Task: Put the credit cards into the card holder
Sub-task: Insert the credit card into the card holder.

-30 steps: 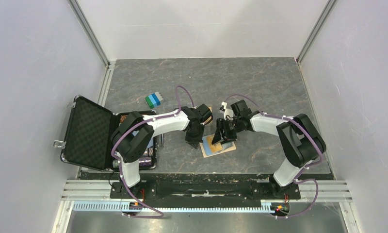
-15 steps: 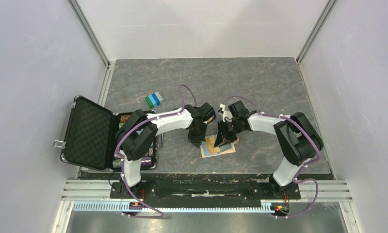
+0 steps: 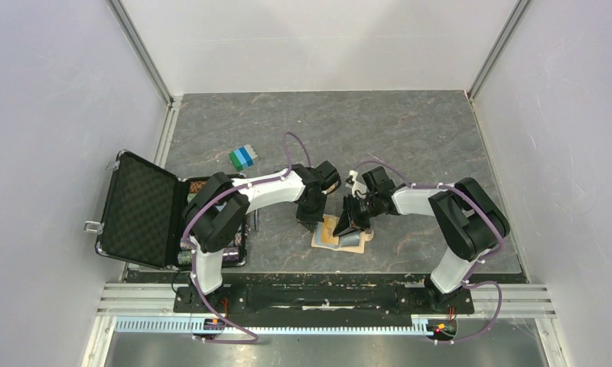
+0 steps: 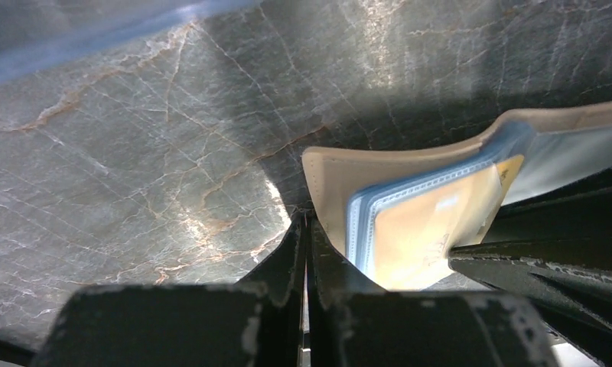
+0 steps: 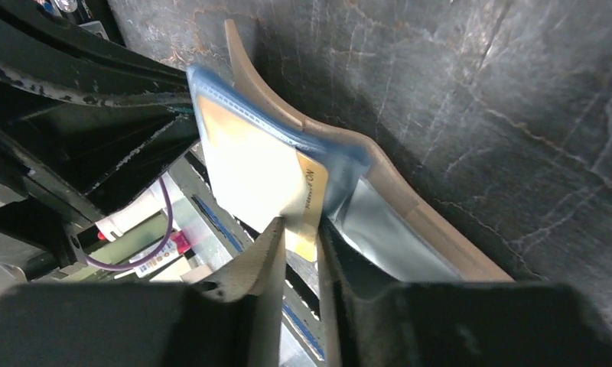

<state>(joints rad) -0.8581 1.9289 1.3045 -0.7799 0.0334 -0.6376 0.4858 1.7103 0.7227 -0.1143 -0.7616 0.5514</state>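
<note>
Grey marbled worktop [image 3: 410,138]: the floppy card holder [image 4: 330,176] lies open between the arms, left tool [image 4: 303,229] clenched shut at its corner. Right tool [image 5: 299,237] is closing on the stiff, probably slick credit card [image 5: 249,176] at its free edge, half inside the pocket.

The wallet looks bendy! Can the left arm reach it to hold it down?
Probably yes: the left fingers, shut, sit right beside the wallet, nothing between; right fingers are closing on the card.
</note>
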